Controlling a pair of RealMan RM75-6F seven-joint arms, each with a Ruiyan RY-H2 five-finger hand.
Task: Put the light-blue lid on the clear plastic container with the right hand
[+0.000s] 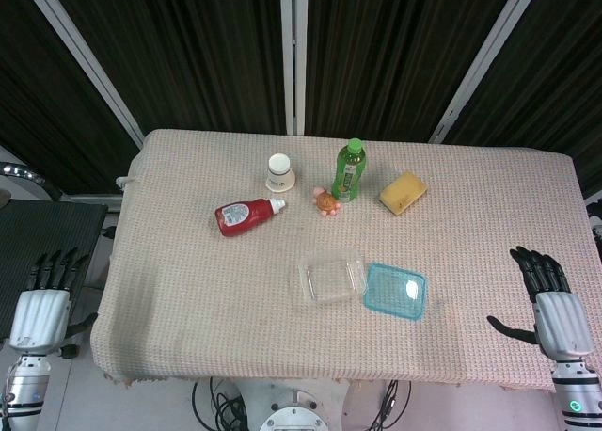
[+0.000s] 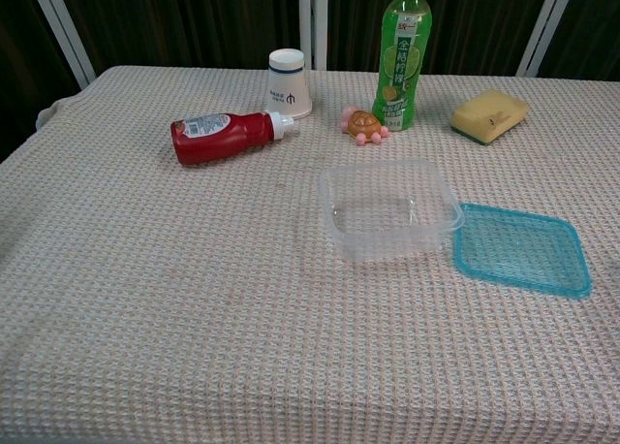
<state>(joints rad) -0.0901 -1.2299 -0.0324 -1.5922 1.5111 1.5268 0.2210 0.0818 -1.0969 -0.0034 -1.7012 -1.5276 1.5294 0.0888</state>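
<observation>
Nearest you, by the surface's (image 1: pixel 188 299) front corners, both hands wait with nothing in them: your right hand (image 1: pixel 550 304) is over the front right corner with fingers spread and thumb out, and your left hand (image 1: pixel 47 295) is off the front left corner, fingers straight and apart. The lid (image 2: pixel 521 249) lies flat near the front edge, just right of the container (image 2: pixel 388 209) and touching or nearly touching its right rim. The container stands upright, mouth up, near the middle of the surface.

Nothing is grasped yet, so the step in hand looks like the reach. Bring your right hand in from the lid's right side, away from the container, so you don't push the light tub along. A flat lid gives little to hold; I'd pinch it at its outer edge, thumb under and fingers on top. Lift it fully above the rim before you carry it left, square its corners to the tub, then press down evenly.
</observation>
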